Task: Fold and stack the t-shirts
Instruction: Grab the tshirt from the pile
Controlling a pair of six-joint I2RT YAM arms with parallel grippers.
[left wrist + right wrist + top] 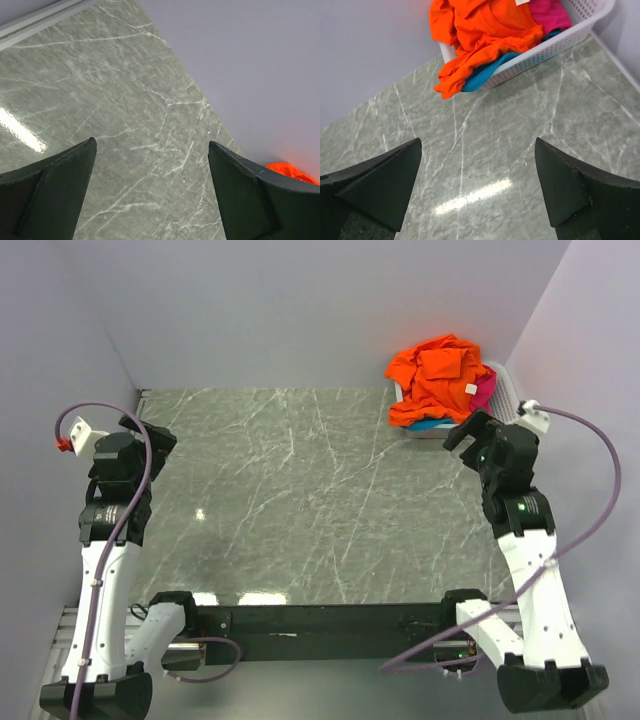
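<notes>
A bright orange t-shirt [437, 377] lies heaped on top of a white slatted basket [505, 392] at the table's far right corner. A magenta shirt [483, 390] and a teal shirt [432, 425] show under it. In the right wrist view the orange shirt [485, 30] spills over the basket's rim [555, 42], with magenta [547, 12] and teal [485, 72] cloth beneath. My right gripper [468, 430] is open and empty, just in front of the basket. My left gripper [150, 435] is open and empty at the table's left edge. No pale pink shirt shows.
The grey-green marble tabletop [300, 490] is bounded by pale walls at the back and on both sides. The basket stands against the right wall. A purple cable [590, 500] loops beside the right arm, another [110, 410] by the left arm.
</notes>
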